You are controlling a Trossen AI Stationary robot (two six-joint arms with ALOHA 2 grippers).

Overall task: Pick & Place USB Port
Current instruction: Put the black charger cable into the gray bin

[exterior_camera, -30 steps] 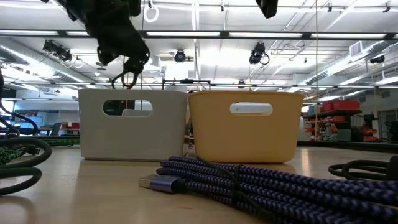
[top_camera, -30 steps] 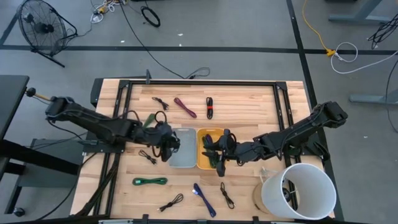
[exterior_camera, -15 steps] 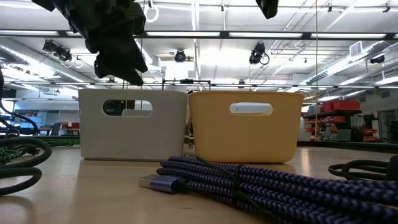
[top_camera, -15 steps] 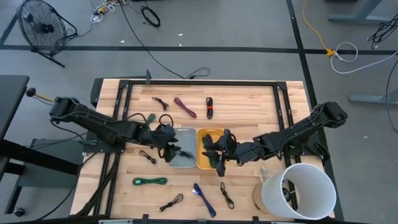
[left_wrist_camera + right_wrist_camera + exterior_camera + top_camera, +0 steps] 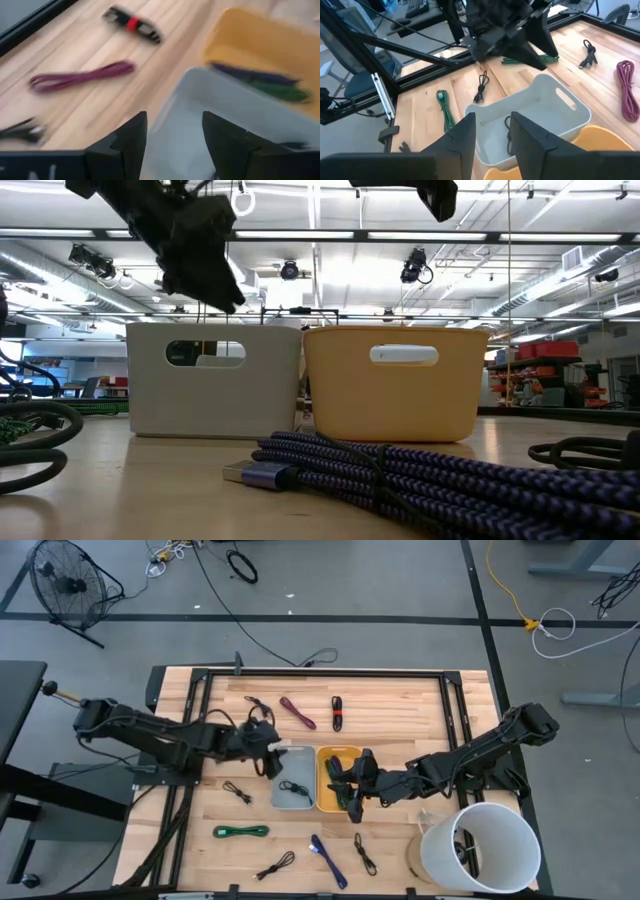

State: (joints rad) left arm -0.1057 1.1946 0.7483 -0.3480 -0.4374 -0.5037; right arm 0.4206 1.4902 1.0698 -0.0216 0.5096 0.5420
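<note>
A grey bin and a yellow bin stand side by side at the table's middle. A small coiled black cable lies on the grey bin's floor, also seen in the right wrist view. My left gripper hangs open over the grey bin's far left corner, with nothing between its fingers. My right gripper hovers open over the yellow bin, pointing toward the grey bin. Dark cables lie in the yellow bin.
Loose cables lie around the bins: maroon, black with a red tie, green, blue braided, and small black ones. A white bucket stands at the near right corner. A black frame rims the table's far edge.
My left gripper has let go of the black cable, which has dropped onto the grey bin's floor. The gripper has then swung toward the table's far edge, from over the bin's middle to its far left corner.
</note>
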